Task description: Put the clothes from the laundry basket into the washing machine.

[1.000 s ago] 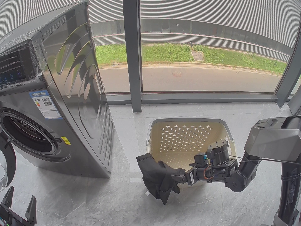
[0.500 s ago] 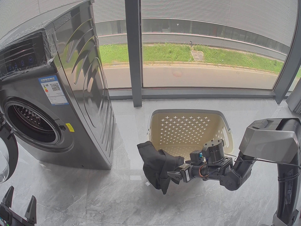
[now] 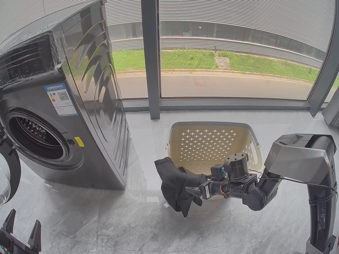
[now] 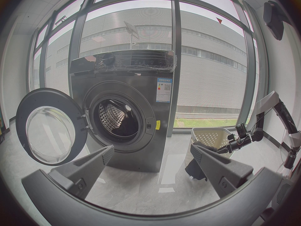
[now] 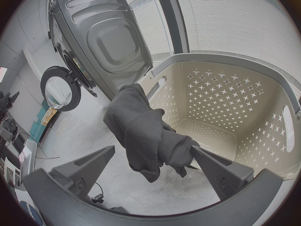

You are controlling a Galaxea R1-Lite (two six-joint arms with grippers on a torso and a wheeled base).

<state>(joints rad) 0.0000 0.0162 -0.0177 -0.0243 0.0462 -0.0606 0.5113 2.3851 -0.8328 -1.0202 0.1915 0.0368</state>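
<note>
A dark grey garment [image 3: 175, 187] hangs over the near left corner of the cream laundry basket [image 3: 212, 125], drooping outside it toward the floor. My right gripper [image 3: 191, 192] is at the garment's side, open, with a fold of the cloth [image 5: 141, 123] lying against one finger [image 5: 200, 156]. The basket's inside [image 5: 219, 110] holds no other clothes. The grey washing machine [image 3: 70, 124] stands at the left with its drum [image 3: 37, 136] exposed and its round door [image 4: 50, 129] swung open. My left gripper [image 3: 21, 228] is low at the near left, open and holding nothing.
Grey tiled floor [image 3: 116, 223] lies between the washer and the basket. A window wall with a dark post [image 3: 152, 53] runs behind the basket, and the washer's side panel [image 3: 102, 106] faces it.
The head camera shifted, bringing more of the washer's front into view. My right gripper slid a little to the left into the garment. The left arm kept still.
</note>
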